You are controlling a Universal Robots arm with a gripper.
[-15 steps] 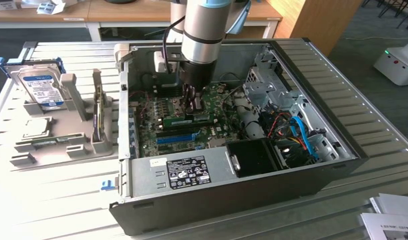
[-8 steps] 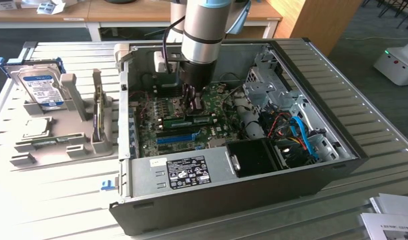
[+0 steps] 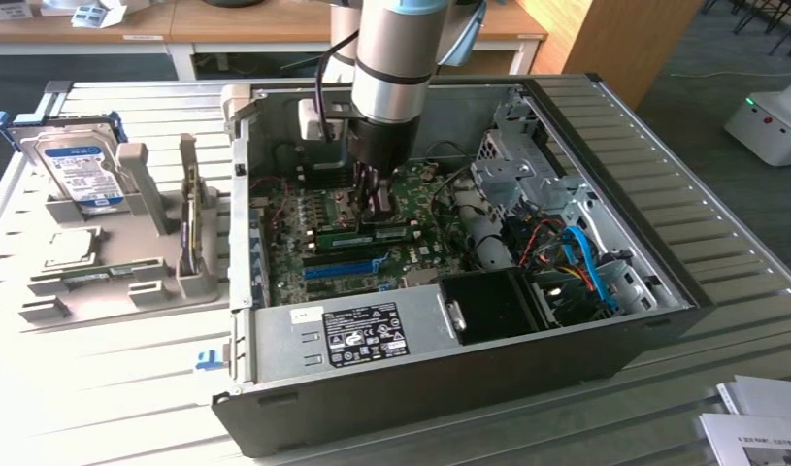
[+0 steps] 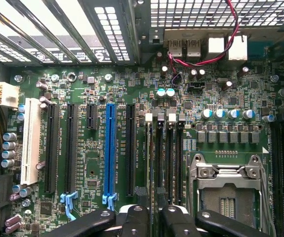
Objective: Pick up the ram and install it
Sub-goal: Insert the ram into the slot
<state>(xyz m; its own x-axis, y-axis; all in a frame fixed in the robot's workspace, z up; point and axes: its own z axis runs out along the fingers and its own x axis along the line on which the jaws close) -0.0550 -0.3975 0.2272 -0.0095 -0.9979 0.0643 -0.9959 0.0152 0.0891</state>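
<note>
Standing on edge in a motherboard (image 3: 289, 248) slot inside the case (image 3: 421, 388): thin, narrow green ram (image 3: 365, 234). Just above it, gripper (image 3: 373, 206) (image 4: 154, 213), jaws parted, gripping nothing.

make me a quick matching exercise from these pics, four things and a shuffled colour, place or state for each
Things:
1. hard drive
2. long card slot
3. processor socket
4. twisted wire

Matches:
a. red and black
b. no chip in it
c. in the grey holder outside the case
d. blue

Pairs: 1-c, 2-d, 3-b, 4-a
</note>
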